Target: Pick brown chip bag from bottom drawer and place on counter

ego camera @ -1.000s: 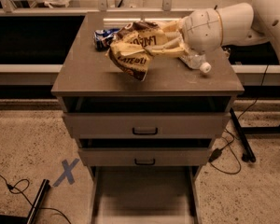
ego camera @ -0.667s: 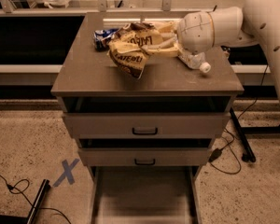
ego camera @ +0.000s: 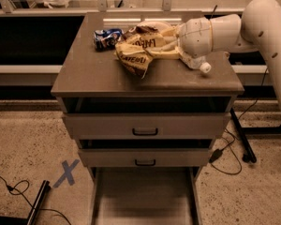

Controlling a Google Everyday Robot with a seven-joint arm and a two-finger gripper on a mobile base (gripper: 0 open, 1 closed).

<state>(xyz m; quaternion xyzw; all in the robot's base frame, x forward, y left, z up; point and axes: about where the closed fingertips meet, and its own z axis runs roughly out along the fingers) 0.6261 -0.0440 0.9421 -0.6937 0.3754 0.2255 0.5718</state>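
Letting go of the bag at its right end, my claw is hovering over the desk, the bag stretching leftward from it.

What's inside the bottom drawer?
The bottom drawer shows only its bare grey floor; its front end runs out of the picture. The chip bag is down on the counter, the pincer at its right end.

Speckled floor w/ blue tape X, blk cables.
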